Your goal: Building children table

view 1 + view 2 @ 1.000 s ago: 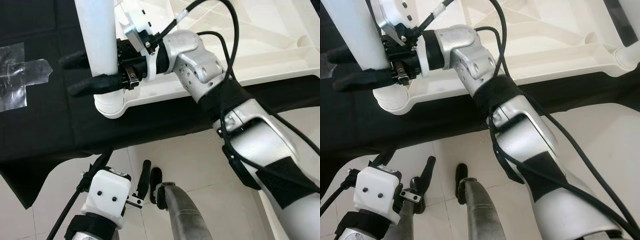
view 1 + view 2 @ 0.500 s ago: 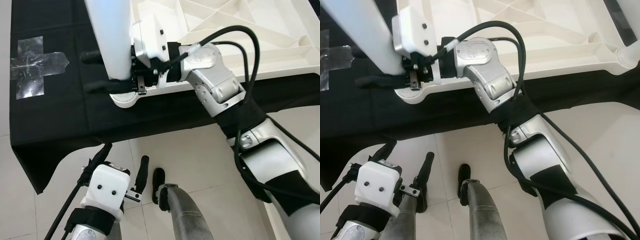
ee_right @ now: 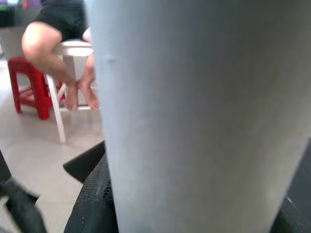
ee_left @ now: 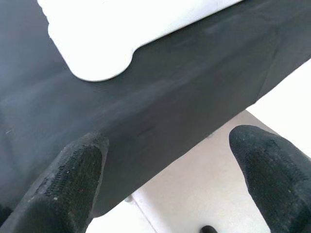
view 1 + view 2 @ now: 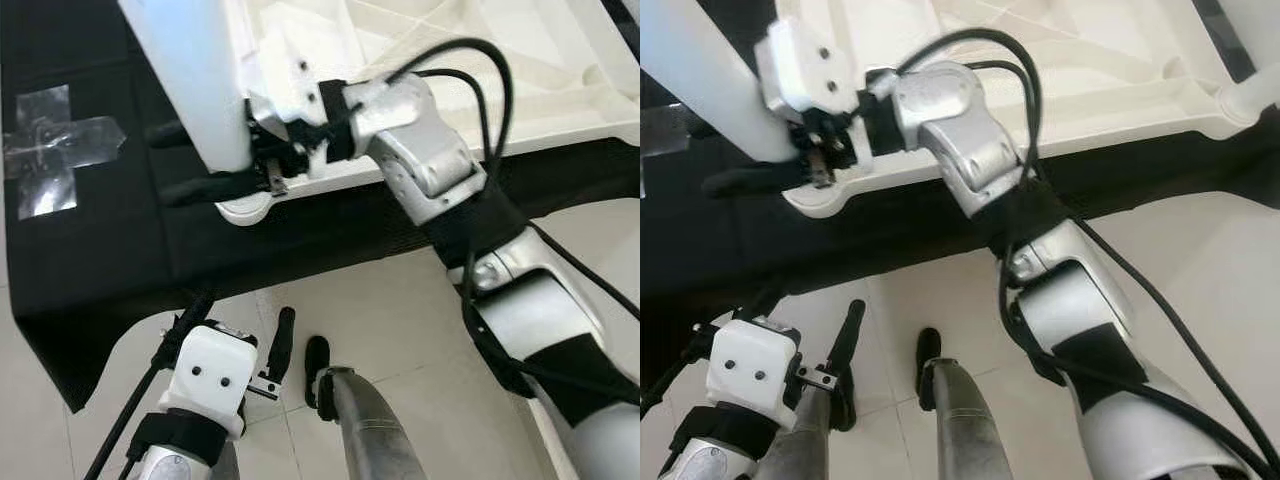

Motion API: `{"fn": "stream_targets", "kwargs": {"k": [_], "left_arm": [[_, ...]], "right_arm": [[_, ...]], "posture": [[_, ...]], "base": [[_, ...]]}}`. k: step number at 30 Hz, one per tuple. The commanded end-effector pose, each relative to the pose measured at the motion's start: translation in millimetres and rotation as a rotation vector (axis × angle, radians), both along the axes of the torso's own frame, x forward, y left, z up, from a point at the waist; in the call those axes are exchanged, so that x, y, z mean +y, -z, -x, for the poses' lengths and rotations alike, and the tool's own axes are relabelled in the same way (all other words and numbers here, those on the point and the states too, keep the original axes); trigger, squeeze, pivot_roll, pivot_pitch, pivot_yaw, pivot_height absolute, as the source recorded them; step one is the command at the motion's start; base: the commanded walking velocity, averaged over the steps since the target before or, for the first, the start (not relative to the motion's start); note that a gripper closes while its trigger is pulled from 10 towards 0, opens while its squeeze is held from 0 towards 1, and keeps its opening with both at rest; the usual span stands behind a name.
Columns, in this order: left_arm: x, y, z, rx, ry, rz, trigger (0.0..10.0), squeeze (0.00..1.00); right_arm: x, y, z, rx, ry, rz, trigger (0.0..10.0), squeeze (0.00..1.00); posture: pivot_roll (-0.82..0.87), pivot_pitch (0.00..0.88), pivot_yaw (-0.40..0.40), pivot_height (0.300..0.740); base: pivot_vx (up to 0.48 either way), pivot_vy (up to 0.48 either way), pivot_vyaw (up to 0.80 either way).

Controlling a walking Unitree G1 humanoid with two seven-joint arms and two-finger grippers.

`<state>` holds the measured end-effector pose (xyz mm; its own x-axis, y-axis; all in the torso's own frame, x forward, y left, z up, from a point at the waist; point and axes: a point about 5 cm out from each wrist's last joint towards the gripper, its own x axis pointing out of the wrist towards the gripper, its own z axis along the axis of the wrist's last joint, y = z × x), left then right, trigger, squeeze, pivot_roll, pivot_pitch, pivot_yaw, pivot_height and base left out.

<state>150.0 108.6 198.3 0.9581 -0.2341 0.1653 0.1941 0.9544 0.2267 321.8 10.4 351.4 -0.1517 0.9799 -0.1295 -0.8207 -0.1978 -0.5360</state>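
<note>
The white tabletop [image 5: 560, 90] lies upside down on a black cloth [image 5: 90, 260], its ribbed underside showing, and everything hangs on its near left corner: there the round socket [image 5: 243, 208] pokes out just past the corner, and the white table leg [image 5: 185, 80] stands in or right over it, its long axis rising up and leaning slightly to the far left. The right gripper [image 5: 200, 160] reaches in from the right, across the corner, its two black fingers pinching the leg low down, one on the far side and one on the near side, just above the socket. Whether the leg's foot is fully seated I can't tell from here, as the wrist block hides the joint. So the next move likely runs straight down the leg's axis into that socket, and the right arm is plainly the one to do it. The left gripper [image 5: 245, 345] hangs low by the near floor, fingers spread, holding nothing. The leg looks plain, smooth and matt white. A cross of clear tape [image 5: 55, 145] sits on the cloth at far left.
</note>
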Motion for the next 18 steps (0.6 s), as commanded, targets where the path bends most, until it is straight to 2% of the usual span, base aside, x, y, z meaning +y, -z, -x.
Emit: {"fn": "stream_targets", "kwargs": {"k": [1, 13, 18], "left_arm": [[-1.2, 6.6, 1.9, 0.036, 0.000, 0.007, 10.0, 0.00], [-0.5, 6.6, 1.7, 0.035, 0.001, 0.005, 10.0, 0.00], [-0.4, 6.1, 0.9, 0.030, -0.001, 0.004, 10.0, 0.00]], "right_arm": [[-17.8, 68.2, -30.8, 0.238, 0.227, 0.181, 10.0, 0.00], [-21.2, 74.6, -36.3, 0.286, 0.316, 0.138, 10.0, 0.00], [-26.9, 85.5, -38.8, 0.315, 0.463, 0.058, 10.0, 0.00]], "posture": [[0.10, 0.568, -0.134, 0.740], [0.10, 0.566, -0.128, 0.740], [0.10, 0.563, -0.127, 0.740]], "base": [[0.000, 0.000, 0.00], [0.000, 0.000, 0.00], [0.000, 0.000, 0.00]]}}
